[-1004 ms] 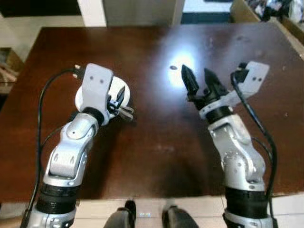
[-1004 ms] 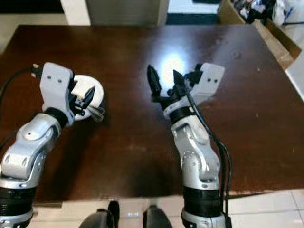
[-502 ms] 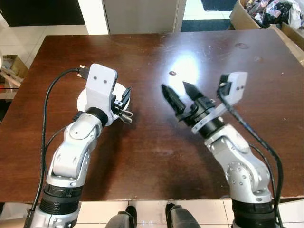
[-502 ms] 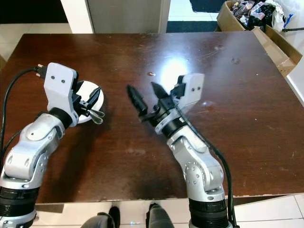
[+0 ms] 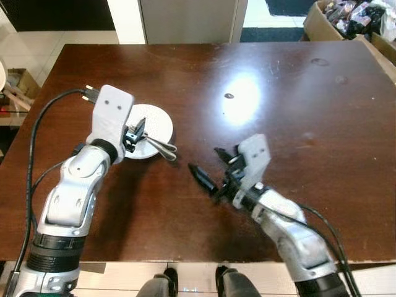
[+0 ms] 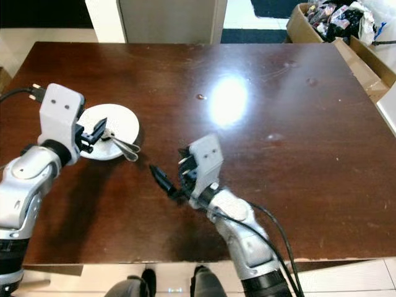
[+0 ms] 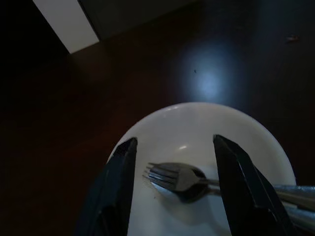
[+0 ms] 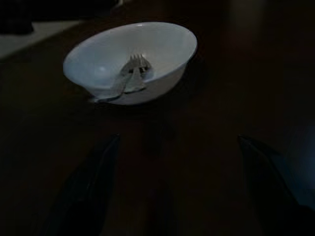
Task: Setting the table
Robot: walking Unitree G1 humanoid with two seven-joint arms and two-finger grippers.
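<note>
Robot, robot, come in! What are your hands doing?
Left hand open over bowl, fork resting in bowl. Right hand open, low over table, pointing at bowl. Nothing between.

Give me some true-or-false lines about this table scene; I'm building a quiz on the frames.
1. The bowl is white. True.
2. A knife lies in the bowl. False: it is a fork, tines inside, handle sticking out over the rim.
3. The left claw is open, its fingers either side of the fork's tines. True.
4. The right claw grips the bowl's rim. False: it is open, low over the bare table, apart from the bowl.
5. The table is light, pale wood. False: it is dark brown and glossy.
</note>
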